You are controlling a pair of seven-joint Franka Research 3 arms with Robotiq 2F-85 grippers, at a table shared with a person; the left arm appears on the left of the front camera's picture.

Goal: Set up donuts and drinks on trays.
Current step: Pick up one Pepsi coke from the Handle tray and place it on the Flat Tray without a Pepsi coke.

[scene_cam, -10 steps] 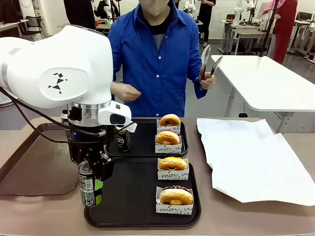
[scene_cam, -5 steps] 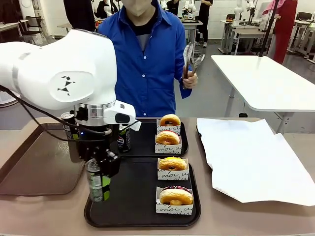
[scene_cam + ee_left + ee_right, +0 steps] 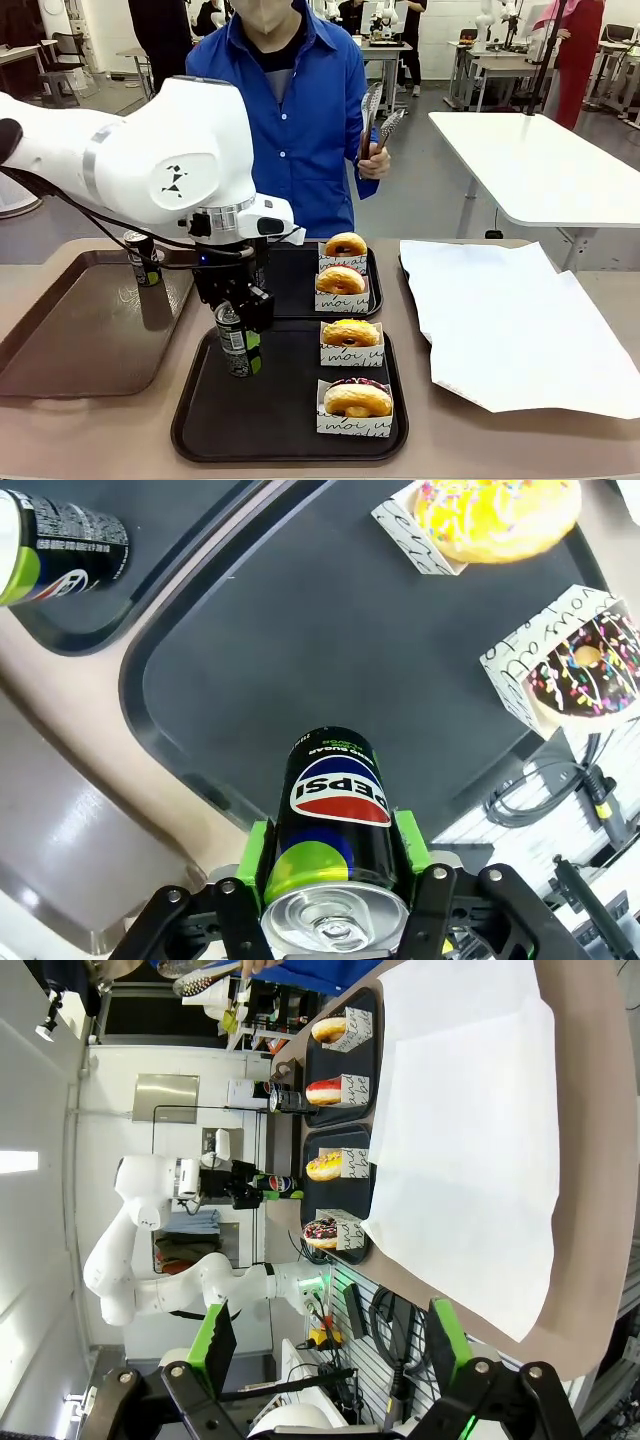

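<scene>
Left gripper (image 3: pixel 239 345) clamps can (image 3: pixel 334 818) above near tray (image 3: pixel 300 650).

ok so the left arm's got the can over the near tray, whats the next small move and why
Probably lower it straight down and then open. The left gripper is shut on the Pepsi can, upright above the bare left half of the near black tray; two sleeved donuts fill the right side.

white paper sheet (image 3: pixel 510 320) beside black trays (image 3: pixel 80 330); tongs (image 3: pixel 375 115) raised.
</scene>
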